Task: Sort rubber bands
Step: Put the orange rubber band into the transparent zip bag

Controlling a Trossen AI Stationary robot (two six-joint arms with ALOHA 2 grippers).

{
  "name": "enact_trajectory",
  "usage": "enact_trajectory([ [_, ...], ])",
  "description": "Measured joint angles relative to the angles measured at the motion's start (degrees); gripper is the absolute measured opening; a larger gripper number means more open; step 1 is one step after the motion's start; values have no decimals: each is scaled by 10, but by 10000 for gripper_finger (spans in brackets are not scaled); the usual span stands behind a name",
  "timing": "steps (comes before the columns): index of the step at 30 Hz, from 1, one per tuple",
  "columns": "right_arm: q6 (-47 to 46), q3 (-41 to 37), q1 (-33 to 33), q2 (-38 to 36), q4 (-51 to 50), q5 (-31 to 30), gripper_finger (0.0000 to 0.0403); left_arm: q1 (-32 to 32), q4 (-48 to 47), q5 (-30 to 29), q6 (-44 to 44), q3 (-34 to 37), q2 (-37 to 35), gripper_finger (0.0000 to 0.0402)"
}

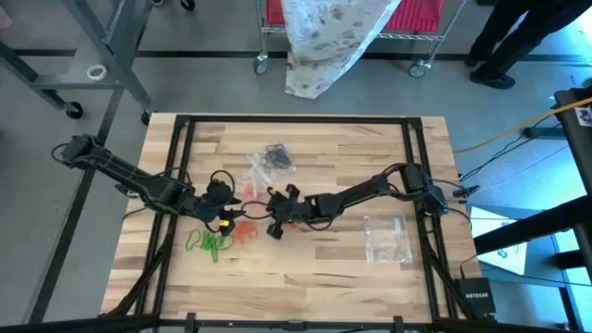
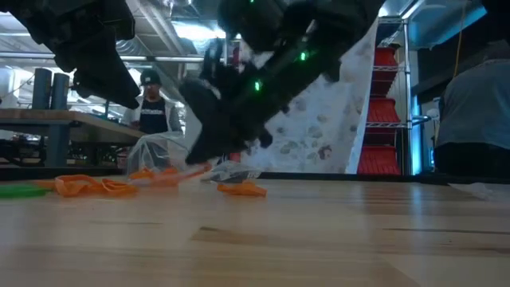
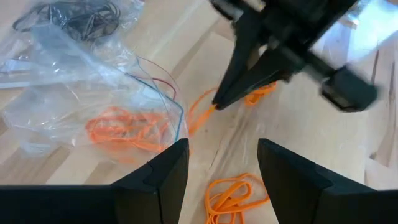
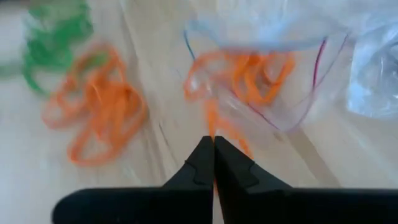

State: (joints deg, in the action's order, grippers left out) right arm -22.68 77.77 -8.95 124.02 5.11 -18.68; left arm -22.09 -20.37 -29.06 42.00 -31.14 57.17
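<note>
Orange rubber bands lie in a clear bag (image 3: 124,130) on the table, its mouth toward my right gripper (image 3: 216,104). That gripper is shut on one orange band (image 4: 211,121) just outside the mouth. More loose orange bands (image 4: 99,112) and green bands (image 4: 56,37) lie on the wood on the bag's near side. Black bands sit in a second clear bag (image 1: 274,157) farther back. My left gripper (image 3: 221,168) hovers open above the loose orange bands (image 3: 233,196), left of the right gripper (image 1: 275,220). My right gripper pinches one orange band (image 3: 208,111) between its two fingertips, at their free ends. The fingers slant down from the table's right. The band runs from the tips down in a nearly straight line to the bag's mouth (image 3: 189,127), its lower end on the table.
An empty-looking clear bag (image 1: 387,239) lies on the wood at the right. A black frame (image 1: 185,129) borders the tabletop. In the low view, a person (image 2: 151,112) stands in the room beyond the table.
</note>
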Motion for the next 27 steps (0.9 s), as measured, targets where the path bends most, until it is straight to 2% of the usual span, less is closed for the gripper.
enact_trajectory([
  [5,-40,1,-1,-11,6,-25,2,0,0,0,0,0,0,184],
  [11,-44,1,0,-11,16,-49,2,0,0,0,0,0,0,184],
  [19,-41,1,8,4,87,-48,2,1,0,-16,2,0,0,184],
  [23,-41,2,12,13,119,-39,2,6,0,-54,14,0,0,184],
  [27,-30,1,14,21,116,-59,2,16,5,-85,40,0,0,184],
])
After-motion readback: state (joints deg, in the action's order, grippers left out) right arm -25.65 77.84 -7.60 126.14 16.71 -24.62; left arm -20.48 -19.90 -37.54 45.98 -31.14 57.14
